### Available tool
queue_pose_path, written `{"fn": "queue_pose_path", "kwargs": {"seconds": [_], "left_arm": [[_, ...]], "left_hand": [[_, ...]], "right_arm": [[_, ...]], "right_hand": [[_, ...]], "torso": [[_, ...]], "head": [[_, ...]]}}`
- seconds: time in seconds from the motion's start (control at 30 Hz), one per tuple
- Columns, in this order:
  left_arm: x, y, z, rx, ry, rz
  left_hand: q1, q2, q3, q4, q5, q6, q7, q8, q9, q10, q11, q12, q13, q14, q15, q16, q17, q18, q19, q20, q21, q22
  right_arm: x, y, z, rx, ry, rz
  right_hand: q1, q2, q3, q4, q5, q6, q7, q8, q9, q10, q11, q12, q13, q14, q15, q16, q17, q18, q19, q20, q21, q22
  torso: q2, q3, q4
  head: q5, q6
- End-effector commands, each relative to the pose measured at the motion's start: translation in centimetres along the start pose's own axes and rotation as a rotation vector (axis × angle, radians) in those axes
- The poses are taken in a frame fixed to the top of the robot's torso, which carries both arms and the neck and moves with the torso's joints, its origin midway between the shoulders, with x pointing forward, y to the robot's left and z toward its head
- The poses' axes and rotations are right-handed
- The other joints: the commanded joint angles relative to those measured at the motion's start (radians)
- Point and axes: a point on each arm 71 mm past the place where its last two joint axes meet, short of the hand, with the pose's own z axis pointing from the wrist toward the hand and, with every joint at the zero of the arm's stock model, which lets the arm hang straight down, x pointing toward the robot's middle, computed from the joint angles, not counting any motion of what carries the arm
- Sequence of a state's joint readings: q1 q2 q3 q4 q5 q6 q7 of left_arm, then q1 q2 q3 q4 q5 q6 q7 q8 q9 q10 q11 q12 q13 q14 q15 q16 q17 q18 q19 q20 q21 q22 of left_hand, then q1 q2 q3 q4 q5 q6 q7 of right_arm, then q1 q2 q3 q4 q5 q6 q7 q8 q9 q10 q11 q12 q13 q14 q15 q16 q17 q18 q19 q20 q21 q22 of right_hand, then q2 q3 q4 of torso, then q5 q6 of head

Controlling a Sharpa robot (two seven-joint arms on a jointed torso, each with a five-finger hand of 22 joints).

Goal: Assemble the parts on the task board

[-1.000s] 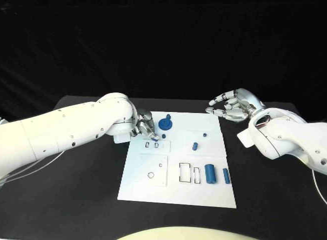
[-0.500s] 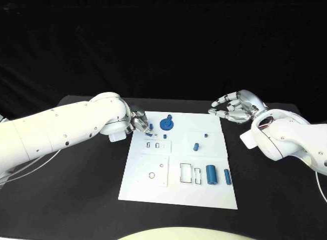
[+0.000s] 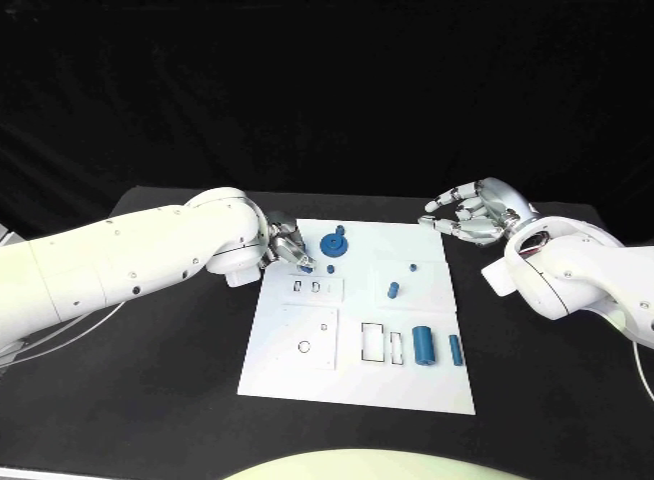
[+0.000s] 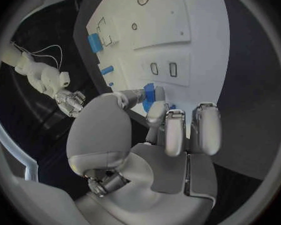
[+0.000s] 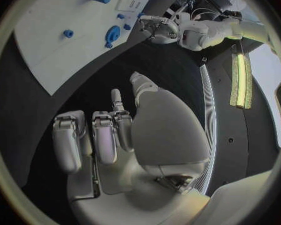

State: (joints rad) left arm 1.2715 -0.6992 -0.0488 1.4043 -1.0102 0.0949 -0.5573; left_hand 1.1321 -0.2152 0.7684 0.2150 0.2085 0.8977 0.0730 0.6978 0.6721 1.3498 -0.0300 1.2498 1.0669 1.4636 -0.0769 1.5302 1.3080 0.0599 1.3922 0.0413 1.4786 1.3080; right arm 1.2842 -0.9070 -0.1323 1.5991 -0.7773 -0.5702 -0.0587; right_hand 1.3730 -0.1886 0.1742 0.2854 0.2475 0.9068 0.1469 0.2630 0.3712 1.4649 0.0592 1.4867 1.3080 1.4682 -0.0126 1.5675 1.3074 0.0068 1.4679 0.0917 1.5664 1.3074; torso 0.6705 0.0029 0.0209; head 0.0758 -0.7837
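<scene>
The white task board [image 3: 313,370] lies in the middle of the black table. My left hand [image 3: 285,248] hovers at the board's far left corner and pinches a small blue part [image 4: 149,92] between thumb and finger, just behind two small slots [image 3: 307,288]. A blue gear-like part [image 3: 334,246], a small peg [image 3: 412,268], an oblong part [image 3: 392,291], a thick cylinder [image 3: 422,344] and a thin bar [image 3: 454,349] are on the board. My right hand [image 3: 471,212] hangs off the board's far right corner, fingers loosely curved and apart, holding nothing.
Black table surface [image 3: 140,380] runs along both sides of the board. Outlined recesses [image 3: 373,342] and a small ring mark [image 3: 303,347] sit in the board's near half. A thin white cable [image 3: 68,335] trails under my left arm.
My left hand has hardly moved, still pinching the blue part. The right hand has hardly moved.
</scene>
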Motion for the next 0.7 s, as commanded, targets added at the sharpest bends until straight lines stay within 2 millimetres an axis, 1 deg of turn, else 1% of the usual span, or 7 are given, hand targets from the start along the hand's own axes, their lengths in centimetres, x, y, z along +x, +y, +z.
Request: {"fn": "queue_pose_path", "kwargs": {"seconds": [0.03, 0.1, 0.27, 0.3, 0.6, 0.7], "left_arm": [[0.4, -0.4, -0.1, 0.007, -0.011, -0.02], [0.7, -0.6, -0.1, 0.01, -0.008, -0.014], [1.2, -1.1, -0.2, 0.016, -0.008, 0.004], [1.3, -1.2, -0.2, 0.016, -0.007, 0.008], [2.2, -1.4, 0.1, 0.01, 0.0, 0.039], [2.4, -1.5, 0.2, 0.008, -0.006, 0.05]], "left_hand": [[-0.017, 0.001, 0.162, -0.166, 0.011, 0.055, -0.041, 0.009, 0.178, 0.012, -0.007, 0.008, 0.017, 0.088, -0.009, 0.004, 0.192, -0.008, 0.008, -0.003, 0.006, 0.05], [-0.018, 0.002, 0.163, -0.167, 0.012, 0.056, -0.042, 0.01, 0.179, 0.014, -0.008, 0.01, 0.02, 0.088, -0.01, 0.003, 0.19, -0.009, 0.009, -0.003, 0.006, 0.051], [-0.023, 0.002, 0.165, -0.169, 0.018, 0.061, -0.045, 0.014, 0.182, 0.019, -0.011, 0.013, 0.025, 0.087, -0.012, 0.003, 0.189, -0.009, 0.01, -0.006, 0.007, 0.052], [-0.024, 0.002, 0.166, -0.17, 0.019, 0.063, -0.046, 0.015, 0.183, 0.02, -0.011, 0.013, 0.026, 0.087, -0.013, 0.003, 0.189, -0.009, 0.01, -0.007, 0.007, 0.052], [-0.026, 0.003, 0.167, -0.17, 0.02, 0.065, -0.047, 0.016, 0.184, 0.022, -0.012, 0.016, 0.029, 0.087, -0.014, 0.002, 0.187, -0.009, 0.01, -0.007, 0.007, 0.052], [-0.028, 0.003, 0.167, -0.17, 0.021, 0.066, -0.047, 0.017, 0.185, 0.022, -0.013, 0.015, 0.028, 0.087, -0.014, 0.001, 0.186, -0.009, 0.01, -0.008, 0.007, 0.052]], "right_arm": [[0.2, 0.0, 0.0, -0.007, 0.017, -0.004], [0.2, 0.0, 0.0, -0.007, 0.018, -0.005], [0.2, 0.0, 0.0, -0.007, 0.02, -0.005], [0.2, 0.0, 0.0, -0.006, 0.02, -0.005], [0.3, -0.1, 0.0, -0.007, 0.022, -0.006], [0.3, -0.1, 0.0, -0.007, 0.021, -0.007]], "right_hand": [[0.007, 0.003, 0.006, 0.0, 0.004, -0.007, 0.003, -0.005, -0.001, 0.031, 0.008, -0.006, 0.194, 0.103, 0.008, 0.003, 0.263, -0.007, 0.103, 0.008, 0.004, 0.263], [0.007, 0.003, 0.006, 0.0, 0.004, -0.007, 0.003, -0.005, -0.001, 0.031, 0.008, -0.006, 0.194, 0.103, 0.008, 0.003, 0.263, -0.007, 0.103, 0.008, 0.004, 0.263], [0.006, 0.003, 0.007, 0.001, 0.005, -0.007, 0.003, -0.005, -0.001, 0.031, 0.009, -0.006, 0.194, 0.103, 0.008, 0.003, 0.263, -0.007, 0.103, 0.008, 0.004, 0.263], [0.006, 0.003, 0.007, 0.001, 0.005, -0.007, 0.003, -0.005, -0.001, 0.031, 0.009, -0.006, 0.194, 0.103, 0.008, 0.003, 0.263, -0.007, 0.103, 0.008, 0.004, 0.263], [0.006, 0.003, 0.007, 0.001, 0.005, -0.007, 0.003, -0.005, -0.001, 0.031, 0.009, -0.006, 0.194, 0.103, 0.008, 0.003, 0.263, -0.007, 0.103, 0.008, 0.004, 0.263], [0.006, 0.003, 0.007, 0.001, 0.005, -0.007, 0.003, -0.005, -0.001, 0.031, 0.009, -0.006, 0.194, 0.103, 0.008, 0.003, 0.263, -0.007, 0.103, 0.008, 0.004, 0.263]], "torso": [[-0.001, 0.0001, 0.0004], [-0.002, 0.0, -0.0001], [-0.001, -0.0005, -0.0001], [-0.002, -0.0005, 0.0002], [-0.001, -0.0009, -0.0012], [-0.001, -0.0007, -0.0006]], "head": [[0.0, -0.005], [0.001, -0.008], [0.001, -0.01], [0.001, -0.013], [0.001, -0.016], [0.0, -0.018]]}}
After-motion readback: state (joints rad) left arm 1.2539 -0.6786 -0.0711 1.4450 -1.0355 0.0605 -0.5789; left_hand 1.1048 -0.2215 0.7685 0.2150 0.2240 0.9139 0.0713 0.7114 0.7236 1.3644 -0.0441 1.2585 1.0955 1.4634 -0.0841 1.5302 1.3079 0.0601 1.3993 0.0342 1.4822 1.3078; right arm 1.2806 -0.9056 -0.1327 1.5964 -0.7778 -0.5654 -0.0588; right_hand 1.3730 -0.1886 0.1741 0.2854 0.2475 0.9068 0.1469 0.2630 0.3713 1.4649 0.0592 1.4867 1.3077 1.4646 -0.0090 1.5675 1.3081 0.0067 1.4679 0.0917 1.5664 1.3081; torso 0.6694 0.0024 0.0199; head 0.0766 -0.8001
